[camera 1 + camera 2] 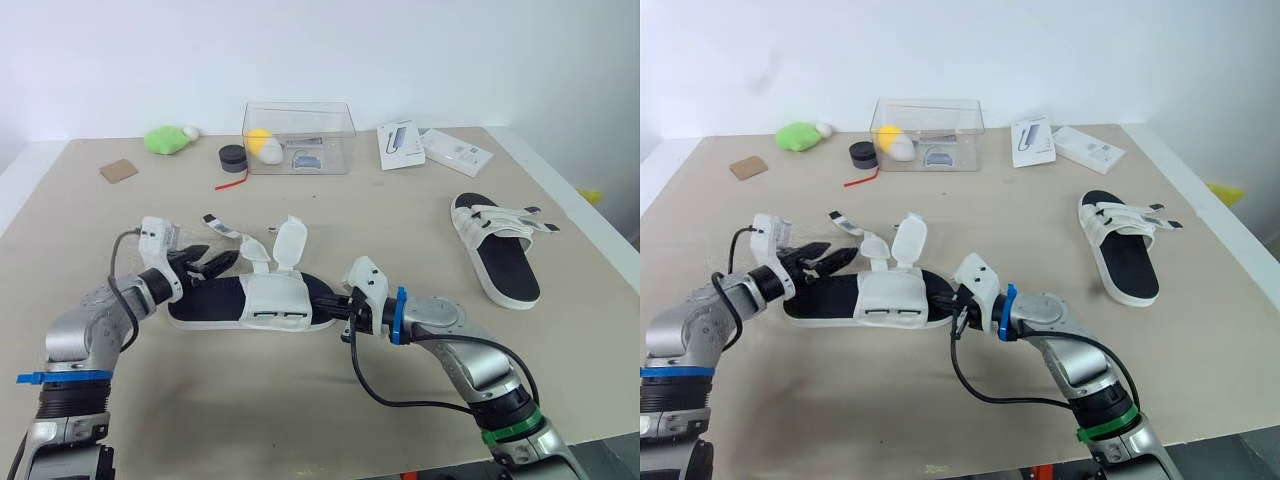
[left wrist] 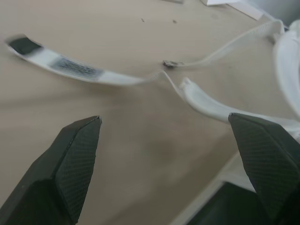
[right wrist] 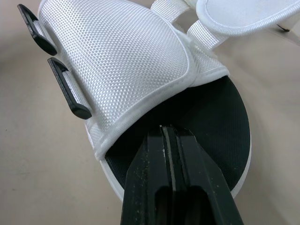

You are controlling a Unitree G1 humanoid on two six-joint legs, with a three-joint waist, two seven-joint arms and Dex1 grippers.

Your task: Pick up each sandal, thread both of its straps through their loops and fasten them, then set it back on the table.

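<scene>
No legible txt from my end. Closest candidate: a dark printed patch (image 2: 75, 69) on the loose strap (image 2: 117, 77), upper left of the left wrist view, too blurred to read. A white box (image 1: 401, 143) and a second white box (image 1: 456, 152), upper right of the worktop (image 1: 400, 230), carry print too small to read.

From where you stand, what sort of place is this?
Probably a robot test bench, not a home: a bare beige table against a blank white wall, strewn with unrelated props: a loose-strapped sandal, a clear plastic box, a green plush toy.
</scene>
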